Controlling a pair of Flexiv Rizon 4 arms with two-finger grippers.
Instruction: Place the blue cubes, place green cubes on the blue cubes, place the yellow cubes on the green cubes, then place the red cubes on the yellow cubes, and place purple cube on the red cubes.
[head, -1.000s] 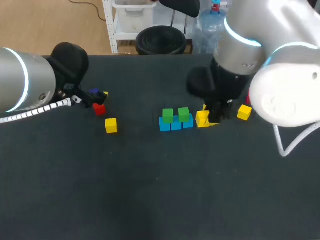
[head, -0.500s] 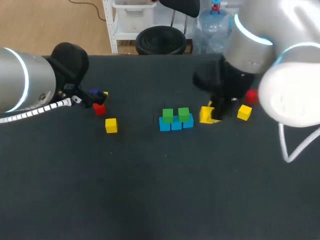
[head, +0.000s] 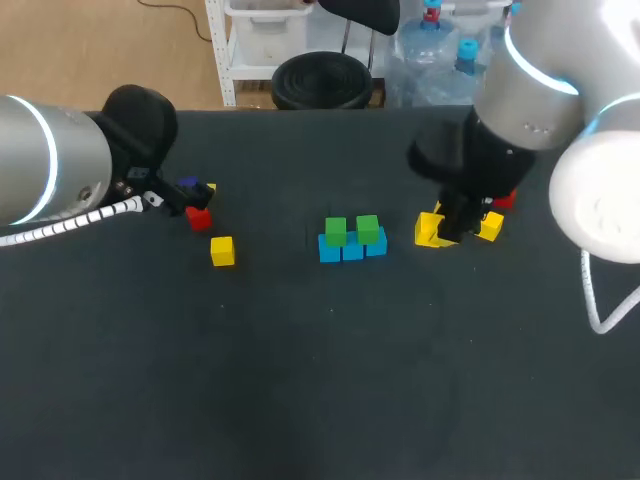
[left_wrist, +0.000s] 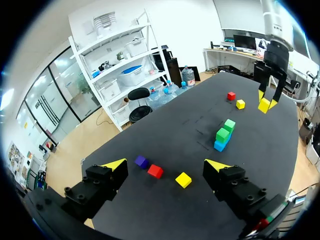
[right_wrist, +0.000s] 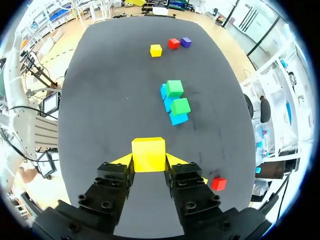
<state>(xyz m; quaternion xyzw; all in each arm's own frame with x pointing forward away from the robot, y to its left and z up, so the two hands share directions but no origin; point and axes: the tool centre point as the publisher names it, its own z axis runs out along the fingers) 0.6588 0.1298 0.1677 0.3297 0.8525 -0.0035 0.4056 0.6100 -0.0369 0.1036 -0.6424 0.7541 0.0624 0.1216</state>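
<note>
A row of blue cubes (head: 351, 247) lies mid-table with two green cubes (head: 367, 229) on top. Just right of it my right gripper (head: 437, 229) hangs above the table, shut on a yellow cube (right_wrist: 148, 154). A second yellow cube (head: 490, 225) and a red cube (head: 504, 199) lie close behind it. At the left lie a purple cube (head: 187, 185), a red cube (head: 199, 217) and a yellow cube (head: 222, 250). My left gripper (left_wrist: 166, 166) stands open and empty just short of these three.
My left arm (head: 60, 170) comes in high over the table's left edge. My right arm (head: 540, 110) rises over the back right corner. A dark cloth covers the table (head: 320, 380).
My right gripper has carried the yellow cube up and to the right, away from the blue and green cubes. The left arm has kept still.
</note>
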